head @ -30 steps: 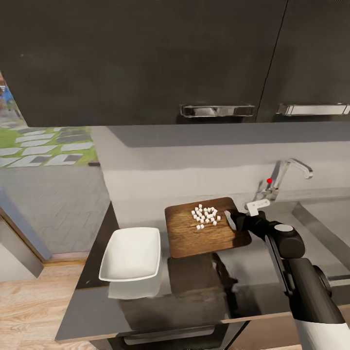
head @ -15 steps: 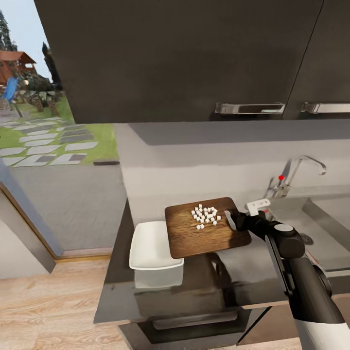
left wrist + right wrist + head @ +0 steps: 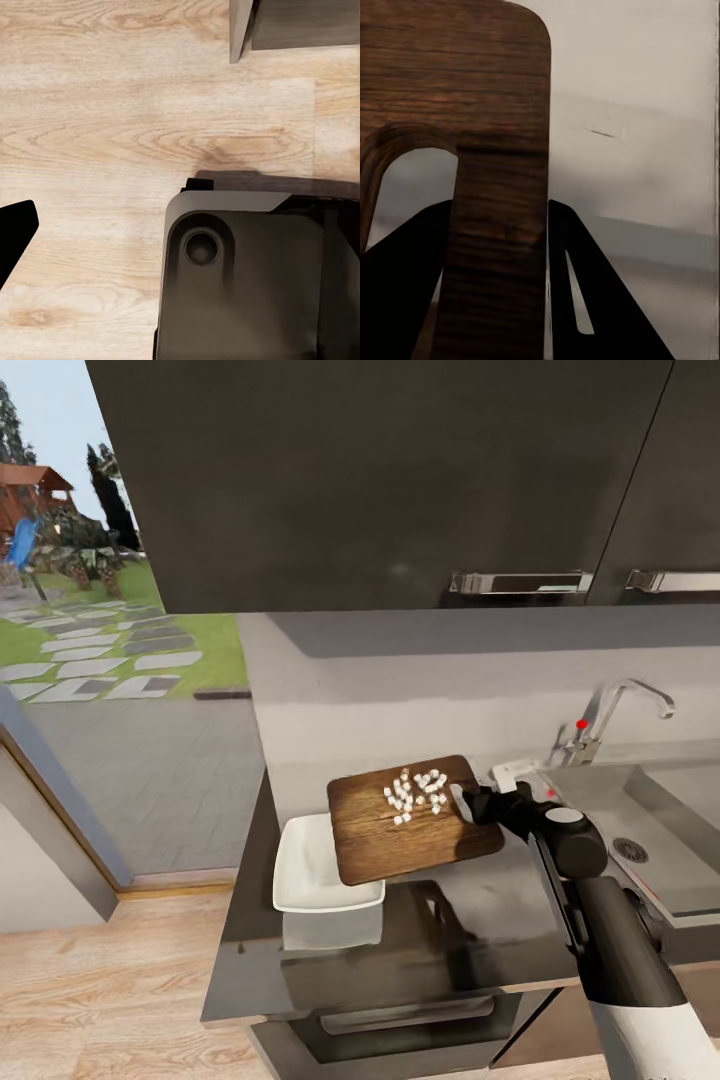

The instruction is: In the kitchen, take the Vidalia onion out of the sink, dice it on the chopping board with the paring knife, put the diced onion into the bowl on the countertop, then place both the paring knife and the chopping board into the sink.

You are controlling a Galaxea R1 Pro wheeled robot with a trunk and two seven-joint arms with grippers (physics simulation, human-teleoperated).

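Observation:
My right gripper is shut on the handle end of the chopping board and holds it above the countertop. Several pale bits of diced Vidalia onion lie on the board's far half. The board's left end hangs over the right edge of the white bowl. In the right wrist view the black fingers clamp the bar of the board beside its slot. The sink lies to the right. One black finger of my left gripper stands far out over the floor. The paring knife is out of view.
A chrome tap with a red knob stands behind the sink. Dark wall cabinets hang low over the worktop. A doorway to a garden opens at the left. The left wrist view looks down at wooden floor and my dark base.
The head view has panned left, shifting the whole scene. The held board has moved left and a little up, so it now overlaps more of the bowl.

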